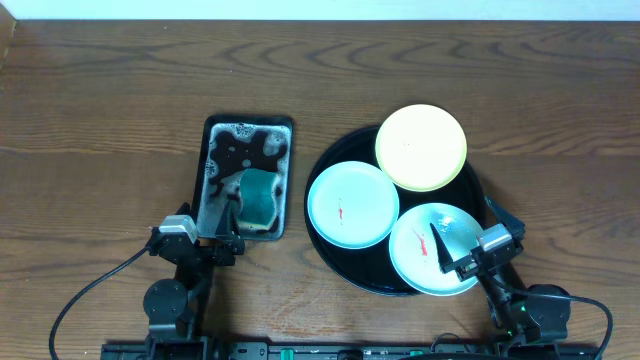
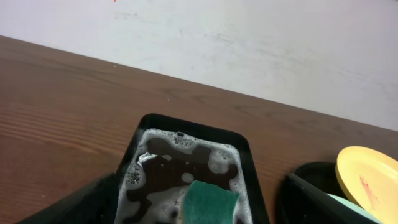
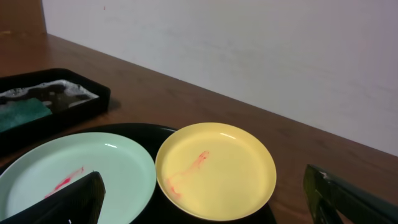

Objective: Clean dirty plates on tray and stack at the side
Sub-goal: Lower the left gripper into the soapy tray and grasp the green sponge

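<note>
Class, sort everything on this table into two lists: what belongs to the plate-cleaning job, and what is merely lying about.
Job: yellow plate, two mint-blue plates, round black tray, green sponge, soapy tray.
Lying about: only the arms' cables.

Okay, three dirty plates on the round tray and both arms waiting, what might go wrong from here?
1. The yellow plate seems to lap over the left blue plate, so lifting either may shift the other.
2. The sponge lies in foamy water; carrying it across may drip on the wooden table.
3. The open right gripper hovers over the right blue plate; a thin, smeared plate could slip from the fingers.
</note>
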Controlling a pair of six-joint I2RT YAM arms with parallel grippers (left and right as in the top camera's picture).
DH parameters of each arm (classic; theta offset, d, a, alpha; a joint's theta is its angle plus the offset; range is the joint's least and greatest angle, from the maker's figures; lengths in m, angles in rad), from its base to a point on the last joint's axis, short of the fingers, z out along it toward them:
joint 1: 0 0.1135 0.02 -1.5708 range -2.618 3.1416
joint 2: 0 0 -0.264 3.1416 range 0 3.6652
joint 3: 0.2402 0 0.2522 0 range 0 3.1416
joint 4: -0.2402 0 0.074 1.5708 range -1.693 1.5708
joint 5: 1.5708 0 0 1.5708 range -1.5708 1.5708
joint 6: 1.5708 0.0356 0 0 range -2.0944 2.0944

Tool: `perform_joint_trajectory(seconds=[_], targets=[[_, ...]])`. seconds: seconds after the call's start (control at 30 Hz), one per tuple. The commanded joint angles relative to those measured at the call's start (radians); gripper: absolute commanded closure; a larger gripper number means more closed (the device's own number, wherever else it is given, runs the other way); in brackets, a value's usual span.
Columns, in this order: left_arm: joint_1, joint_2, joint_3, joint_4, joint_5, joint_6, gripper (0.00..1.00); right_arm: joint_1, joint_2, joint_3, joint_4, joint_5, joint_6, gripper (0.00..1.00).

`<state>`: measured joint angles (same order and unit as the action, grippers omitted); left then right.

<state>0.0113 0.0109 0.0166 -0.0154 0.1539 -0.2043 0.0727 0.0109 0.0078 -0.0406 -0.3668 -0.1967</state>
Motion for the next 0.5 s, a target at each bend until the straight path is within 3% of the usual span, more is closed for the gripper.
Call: perform_joint_trajectory(seconds=[0.0, 0.47], targets=[[0.003, -0.007, -0.013, -0.040, 0.010, 0.017, 0.16, 0.010, -0.004, -0.002, -0.004, 0.000, -0.010, 0.01], [0.003, -0.007, -0.013, -0.004, 0.039, 0.016, 0.16, 0.010, -0.004, -0.002, -0.003, -0.022, -0.010, 0.01]])
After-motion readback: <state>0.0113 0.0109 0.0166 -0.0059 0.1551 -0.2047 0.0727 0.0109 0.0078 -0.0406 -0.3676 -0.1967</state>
